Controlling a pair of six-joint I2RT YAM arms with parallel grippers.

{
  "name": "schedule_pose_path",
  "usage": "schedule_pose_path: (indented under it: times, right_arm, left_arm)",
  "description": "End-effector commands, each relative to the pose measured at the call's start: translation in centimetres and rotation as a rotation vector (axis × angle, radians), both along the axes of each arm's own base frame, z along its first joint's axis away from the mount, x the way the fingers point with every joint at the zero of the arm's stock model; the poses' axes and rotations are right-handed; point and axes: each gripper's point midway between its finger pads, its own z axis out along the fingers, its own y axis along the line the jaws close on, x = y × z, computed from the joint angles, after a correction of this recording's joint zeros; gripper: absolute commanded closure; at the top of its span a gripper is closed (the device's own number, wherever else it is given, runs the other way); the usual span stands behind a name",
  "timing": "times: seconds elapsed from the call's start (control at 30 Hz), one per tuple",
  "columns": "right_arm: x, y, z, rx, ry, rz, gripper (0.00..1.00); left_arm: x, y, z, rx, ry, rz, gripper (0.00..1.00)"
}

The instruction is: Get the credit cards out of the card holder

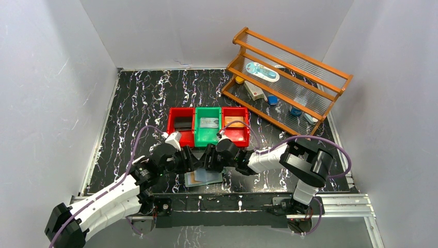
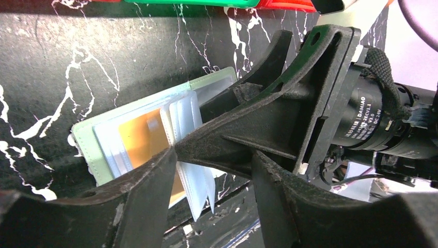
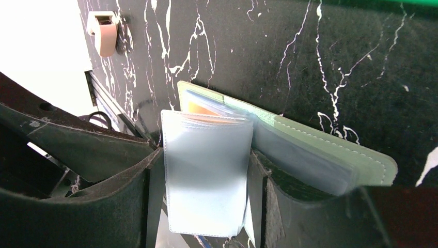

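Observation:
The sage-green card holder point(image 1: 205, 179) lies open on the black marbled table near the front edge, between both grippers. Its cover point(image 2: 85, 142) lies flat and a tan-gold credit card point(image 2: 135, 137) sits in one pale blue sleeve. My right gripper point(image 3: 206, 160) is shut across a raised bundle of clear sleeves point(image 3: 206, 181), one finger against each side edge. My left gripper point(image 2: 214, 155) stands open around the hanging sleeves point(image 2: 199, 188), its left fingertip at the tan-gold card's edge. The same card point(image 3: 199, 109) peeks out behind the sleeves in the right wrist view.
Three small bins stand in a row behind the grippers: a red bin point(image 1: 172, 129), a green bin point(image 1: 199, 135) and a red bin point(image 1: 246, 135), each with a card in it. A wooden rack point(image 1: 289, 77) fills the back right. A pinkish-white clip point(image 3: 106, 33) lies nearby.

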Motion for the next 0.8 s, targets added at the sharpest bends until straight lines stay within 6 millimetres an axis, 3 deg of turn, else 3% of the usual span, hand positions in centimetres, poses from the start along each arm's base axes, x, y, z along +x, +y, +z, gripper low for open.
schedule_pose_path:
  times: [0.0, 0.13, 0.27, 0.5, 0.7, 0.77]
  right_arm:
    - [-2.7, -4.7, -6.9, -0.253, 0.125, 0.003, 0.50]
    - [-2.7, -4.8, -7.0, -0.255, 0.126, 0.002, 0.50]
    - [-2.7, -4.8, -7.0, -0.256, 0.129, -0.001, 0.49]
    - [-2.4, -4.6, -7.0, -0.269, 0.123, -0.004, 0.49]
    - [-2.4, -4.6, -6.7, -0.261, 0.114, -0.005, 0.48]
    - [-2.1, -4.8, -5.5, -0.246, 0.096, -0.023, 0.45]
  left_arm:
    - [-2.8, 1.0, -2.0, 0.077, 0.141, -0.039, 0.42]
    - [-2.5, 1.9, -1.9, 0.112, 0.127, -0.003, 0.37]
    - [-3.1, 0.5, -1.3, 0.055, 0.129, -0.078, 0.37]
    - [-5.1, -1.3, -2.9, 0.006, 0.228, -0.209, 0.46]
    - [-4.6, -1.9, -2.2, -0.018, 0.201, -0.214, 0.53]
    - [-4.6, -1.7, -2.0, -0.033, 0.188, -0.201, 0.54]
